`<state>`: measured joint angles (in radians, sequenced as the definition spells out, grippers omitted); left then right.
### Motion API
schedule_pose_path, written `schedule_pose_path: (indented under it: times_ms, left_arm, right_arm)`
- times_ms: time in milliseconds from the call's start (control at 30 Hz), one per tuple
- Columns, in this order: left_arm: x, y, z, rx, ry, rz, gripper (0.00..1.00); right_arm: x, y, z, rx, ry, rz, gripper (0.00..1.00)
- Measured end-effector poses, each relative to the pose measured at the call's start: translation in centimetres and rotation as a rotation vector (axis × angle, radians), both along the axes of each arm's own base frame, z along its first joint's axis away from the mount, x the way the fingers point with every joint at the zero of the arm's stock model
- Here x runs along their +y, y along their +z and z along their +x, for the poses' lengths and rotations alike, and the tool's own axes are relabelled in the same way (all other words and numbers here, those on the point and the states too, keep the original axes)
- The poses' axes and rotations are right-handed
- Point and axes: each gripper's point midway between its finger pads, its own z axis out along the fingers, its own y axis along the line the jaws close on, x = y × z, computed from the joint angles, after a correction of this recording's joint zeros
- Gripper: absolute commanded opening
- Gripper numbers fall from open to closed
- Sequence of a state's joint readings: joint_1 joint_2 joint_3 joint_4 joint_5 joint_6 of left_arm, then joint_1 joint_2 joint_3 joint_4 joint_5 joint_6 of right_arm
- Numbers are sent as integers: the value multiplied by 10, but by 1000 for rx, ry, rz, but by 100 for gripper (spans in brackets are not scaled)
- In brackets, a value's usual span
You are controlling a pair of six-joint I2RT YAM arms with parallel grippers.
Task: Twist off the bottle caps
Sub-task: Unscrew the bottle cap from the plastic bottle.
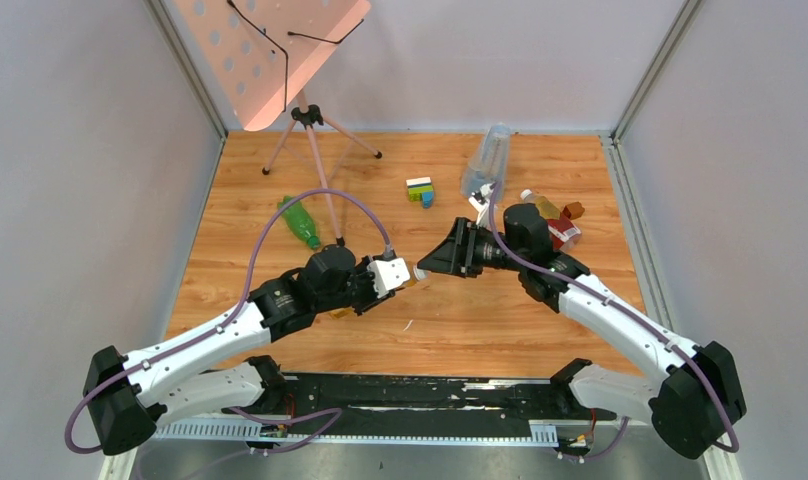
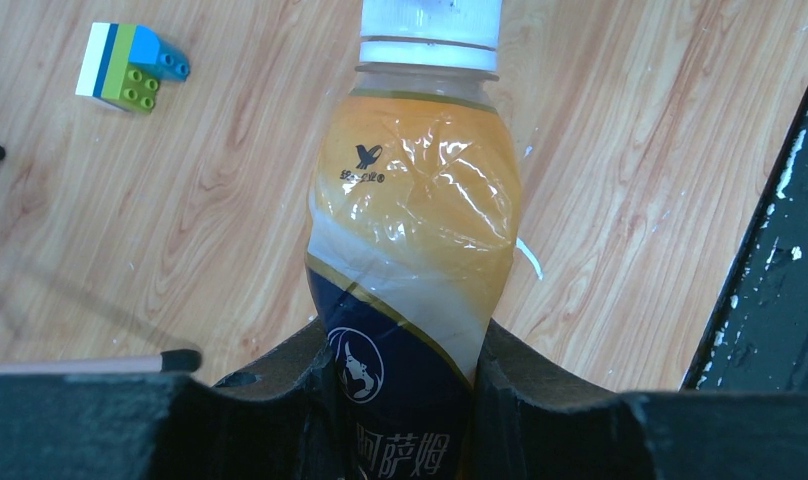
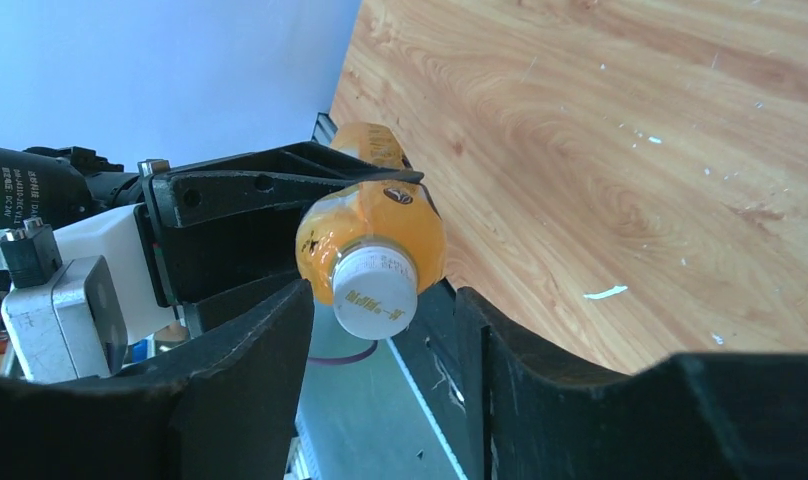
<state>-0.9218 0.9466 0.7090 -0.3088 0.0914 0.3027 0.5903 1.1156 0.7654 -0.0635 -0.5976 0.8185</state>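
Our left claw (image 1: 408,280) is clenched tight around the lower body of the amber bottle (image 2: 415,220), holding it roughly level with the neck poking out past the fingertips. Its white cap (image 3: 375,290) is screwed on and sits right between the fingers of our right claw (image 1: 427,266). That claw is spread apart, with a gap showing on each side of the cap, so no contact. The green bottle (image 1: 302,222) lies on the desk (image 1: 480,320) well beyond the left claw. The red-label bottle (image 1: 558,228) lies just behind the right claw's arm, and some toy bricks (image 1: 420,190) sit farther out past both claws.
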Motion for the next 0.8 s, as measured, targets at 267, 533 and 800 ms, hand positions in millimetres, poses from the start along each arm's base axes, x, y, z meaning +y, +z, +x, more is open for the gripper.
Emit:
schedule_pose_path:
  times_ms: [267, 533, 800]
  left_arm:
    - [1, 0, 1, -6, 4, 4, 0]
    - [1, 0, 1, -9, 1, 3, 0]
    - [-3, 2, -4, -6, -24, -24, 0]
  right_arm:
    - [6, -3, -6, 43, 50, 19, 40]
    - [10, -4, -9, 28, 107, 31, 7]
    - [5, 0, -15, -171, 184, 25, 0]
